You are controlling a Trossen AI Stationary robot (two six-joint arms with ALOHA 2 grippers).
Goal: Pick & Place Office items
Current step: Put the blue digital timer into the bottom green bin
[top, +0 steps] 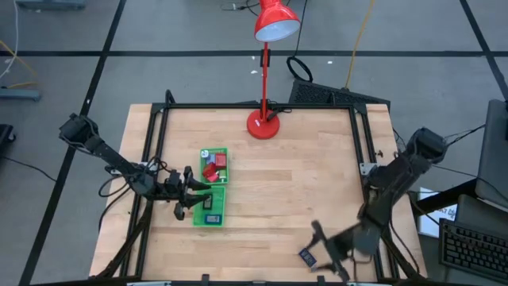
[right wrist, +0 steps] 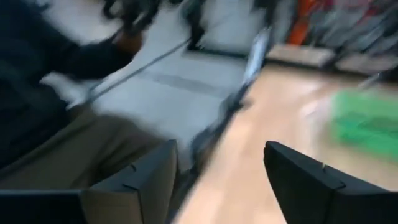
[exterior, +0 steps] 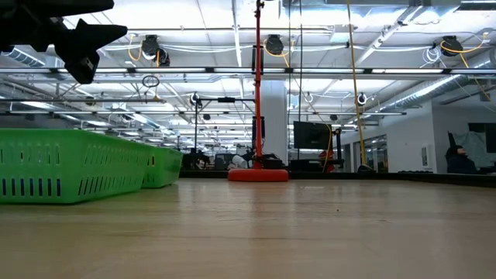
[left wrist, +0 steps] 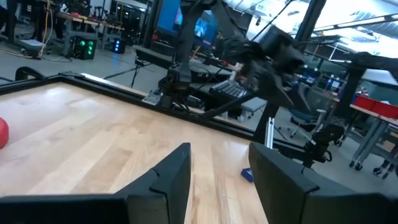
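Note:
The long green tray [top: 213, 189] lies left of the table's middle. Red pieces [top: 213, 167] sit in its far compartment and a dark blue-faced piece [top: 212, 217] in its near one. My left gripper [top: 194, 193] hovers level at the tray's left wall, open and empty [left wrist: 217, 155]. Another dark blue-faced piece [top: 306, 256] lies flat on the wood near the front edge, and it also shows in the left wrist view [left wrist: 247, 174]. My right gripper [top: 324, 248] moves high above it, open with nothing between its fingers [right wrist: 217, 149].
A tall red desk lamp stands on its round base [top: 263, 124] at the table's far middle, its shade [top: 275, 22] beyond the far edge. A black frame [top: 254, 106] rims the table. Bare wood lies between the tray and the right arm.

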